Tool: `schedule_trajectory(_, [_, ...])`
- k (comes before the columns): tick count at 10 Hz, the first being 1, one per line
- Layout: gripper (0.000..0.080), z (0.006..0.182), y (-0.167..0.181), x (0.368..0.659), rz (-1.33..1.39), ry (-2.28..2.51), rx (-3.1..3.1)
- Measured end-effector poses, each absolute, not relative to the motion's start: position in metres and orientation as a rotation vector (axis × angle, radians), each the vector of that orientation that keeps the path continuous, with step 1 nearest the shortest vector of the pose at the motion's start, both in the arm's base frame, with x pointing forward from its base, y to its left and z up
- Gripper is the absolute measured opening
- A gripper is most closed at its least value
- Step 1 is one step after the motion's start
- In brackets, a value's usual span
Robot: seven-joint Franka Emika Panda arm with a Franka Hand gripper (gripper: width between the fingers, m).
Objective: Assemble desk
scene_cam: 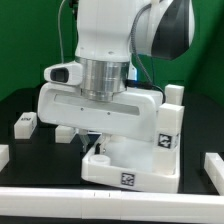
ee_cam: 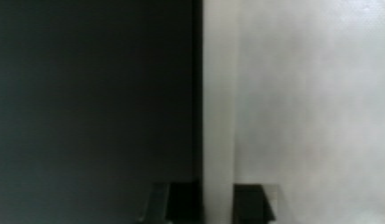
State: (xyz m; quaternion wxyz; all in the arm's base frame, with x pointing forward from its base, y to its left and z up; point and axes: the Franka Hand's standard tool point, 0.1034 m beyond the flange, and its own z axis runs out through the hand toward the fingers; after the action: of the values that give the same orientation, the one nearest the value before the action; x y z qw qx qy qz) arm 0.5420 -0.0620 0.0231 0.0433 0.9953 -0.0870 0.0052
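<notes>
The desk panel (scene_cam: 130, 165), white with black-and-white tags on its side, sits at the middle front of the black table. My gripper (scene_cam: 98, 140) is low over its near-left part, and the wide white hand hides most of the panel top. In the wrist view the panel (ee_cam: 304, 100) fills one half of the picture and its rim runs straight between my fingers (ee_cam: 180, 202). My gripper (ee_cam: 217, 203) is shut on that rim. A white leg (scene_cam: 175, 97) stands upright in the panel's near-right corner at the exterior view's right. Two more legs (scene_cam: 27, 121) (scene_cam: 65, 132) lie at the left.
White blocks sit at the table's left edge (scene_cam: 3, 155) and right edge (scene_cam: 211, 165). A long white strip (scene_cam: 100, 205) runs along the front. A green wall stands behind the table.
</notes>
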Motion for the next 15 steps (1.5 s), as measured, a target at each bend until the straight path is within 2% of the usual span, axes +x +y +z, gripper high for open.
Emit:
schedule_trajectory(5, [0.0061,0.025,-0.067,0.544,0.009,0.138,3.043])
schedule_trajectory(9, [0.0061,0.029,-0.049,0.566,0.024,0.466,2.987])
schedule_trajectory(15, [0.0062,0.030,-0.046,0.571,0.012,0.930,2.847])
